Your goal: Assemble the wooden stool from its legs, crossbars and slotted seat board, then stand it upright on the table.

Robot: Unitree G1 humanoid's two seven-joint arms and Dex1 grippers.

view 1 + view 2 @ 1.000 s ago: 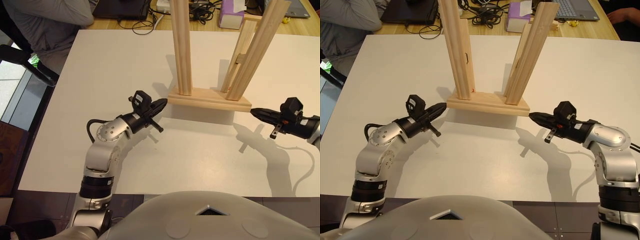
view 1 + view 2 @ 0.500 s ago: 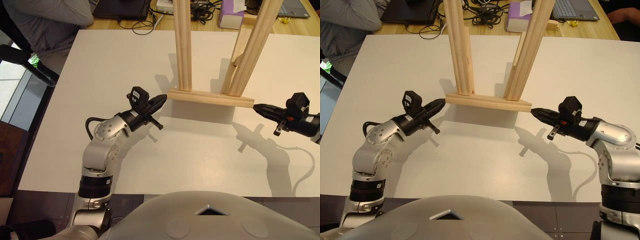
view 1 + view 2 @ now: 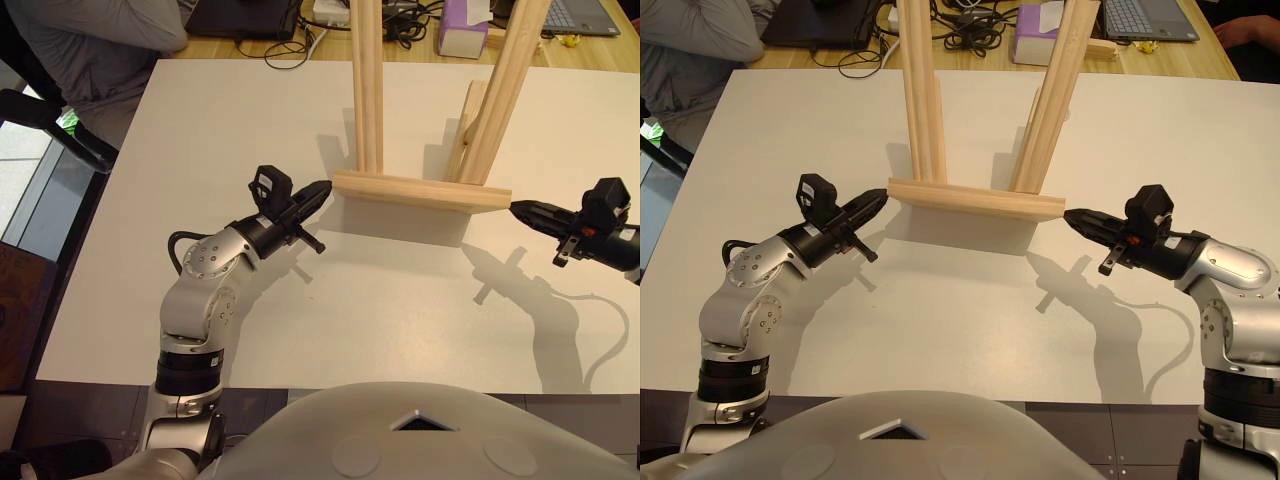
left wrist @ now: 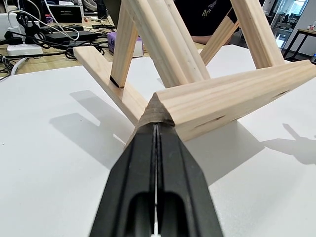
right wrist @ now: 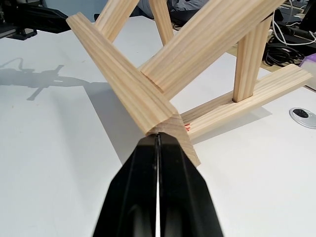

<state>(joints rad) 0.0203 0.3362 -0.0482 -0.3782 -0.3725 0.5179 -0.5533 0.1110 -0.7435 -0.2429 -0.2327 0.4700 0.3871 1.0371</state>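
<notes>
White tabletop (image 3: 200, 130) is spread beneath both arms; beyond its 12 o'clock edge a desk (image 3: 215, 45) carries cables (image 3: 290, 45) and a laptop (image 3: 240, 15). Toward 1 o'clock of the table's centre the stool (image 3: 415, 150) is found inverted, seat board (image 3: 415, 190) lowest and legs (image 3: 366, 90) pointing up. The board's long axis runs from 9 to 3 o'clock. It is pinned endwise: the left gripper (image 3: 322, 189), fingers pressed together, is set against the 9 o'clock corner, and the right gripper (image 3: 516, 207), likewise closed, against the 3 o'clock corner. Nothing is clasped between either pair of fingers. A shadow beneath the near edge suggests it is raised. Turning the stool over is judged to depend on both tips being kept on this axis.
</notes>
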